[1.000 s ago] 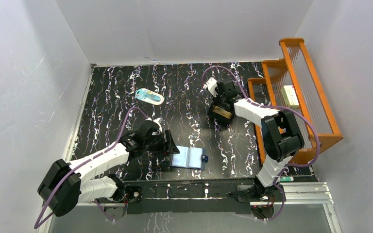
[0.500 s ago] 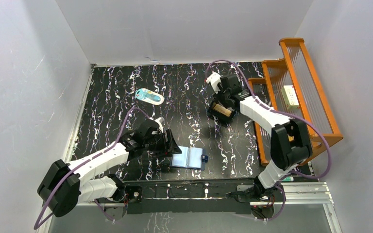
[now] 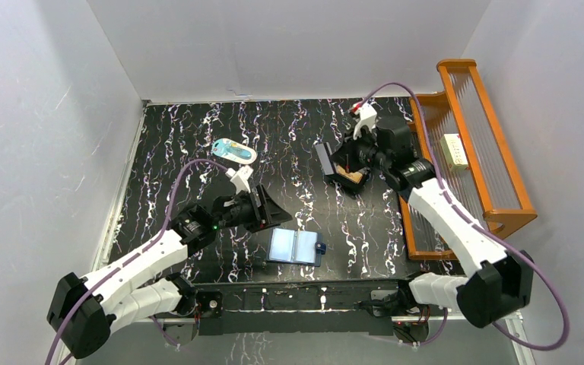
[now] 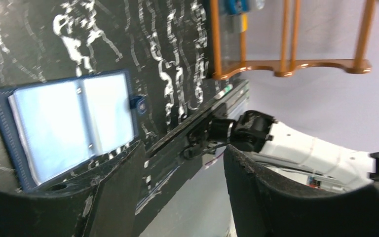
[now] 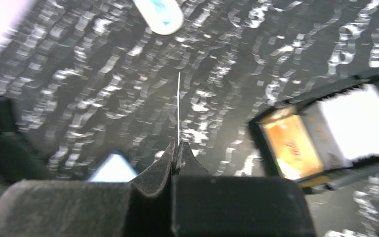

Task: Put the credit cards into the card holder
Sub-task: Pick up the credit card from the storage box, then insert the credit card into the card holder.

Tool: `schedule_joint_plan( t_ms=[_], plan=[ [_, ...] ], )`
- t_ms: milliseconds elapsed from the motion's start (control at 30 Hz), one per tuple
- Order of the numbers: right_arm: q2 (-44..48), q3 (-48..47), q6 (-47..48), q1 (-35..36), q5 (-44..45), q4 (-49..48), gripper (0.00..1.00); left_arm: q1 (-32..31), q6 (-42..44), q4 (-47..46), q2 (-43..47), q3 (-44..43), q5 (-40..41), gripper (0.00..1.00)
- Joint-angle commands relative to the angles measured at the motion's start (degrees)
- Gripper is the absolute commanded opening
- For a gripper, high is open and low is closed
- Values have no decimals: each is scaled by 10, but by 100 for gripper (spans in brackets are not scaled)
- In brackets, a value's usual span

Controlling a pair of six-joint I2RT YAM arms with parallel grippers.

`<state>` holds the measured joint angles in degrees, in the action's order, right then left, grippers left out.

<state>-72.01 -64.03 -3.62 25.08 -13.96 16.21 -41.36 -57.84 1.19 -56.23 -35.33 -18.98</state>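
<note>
Right gripper [image 5: 178,148] pinched shut on a thin white card [image 5: 179,106], edge-on to us so probably plastic, held above the black marbled surface [image 5: 79,74] for carrying | left gripper [image 4: 180,158] jaws apart, empty, beside the open navy-blue card holder [image 4: 69,123], we judge to steady it | golden-tan card [image 5: 288,148] lies in the small black box tray [image 5: 345,170]

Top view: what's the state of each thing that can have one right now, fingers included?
card holder: open, lying flat on the table.
left fingers: open, holding nothing.
right fingers: shut on a white card.
white card: gripped at one edge, seen edge-on.
black tray: not empty.
golden-tan card: lying in the black tray.
</note>
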Motion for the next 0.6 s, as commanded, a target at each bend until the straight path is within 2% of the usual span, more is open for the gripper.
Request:
schedule_joint_plan(
  t_ms=[0,200,300,433,500,567],
  plan=[
    [55,54,-205,-3,-137,-103,0,3,-30,-68,30,-20,-3,57],
    [101,150,-405,-4,-243,-249,0,3,-49,-133,35,-33,-12,57],
    [106,184,-486,-3,-276,-300,0,3,-58,-156,35,-35,-11,57],
    [108,244,-617,-4,-315,-423,0,3,-75,-182,34,-30,-7,57],
    [110,271,-665,-2,-326,-488,0,3,-80,-195,33,-25,-5,58],
    [114,288,-683,-2,-329,-507,0,3,-86,-216,32,-20,-4,58]
  ],
)
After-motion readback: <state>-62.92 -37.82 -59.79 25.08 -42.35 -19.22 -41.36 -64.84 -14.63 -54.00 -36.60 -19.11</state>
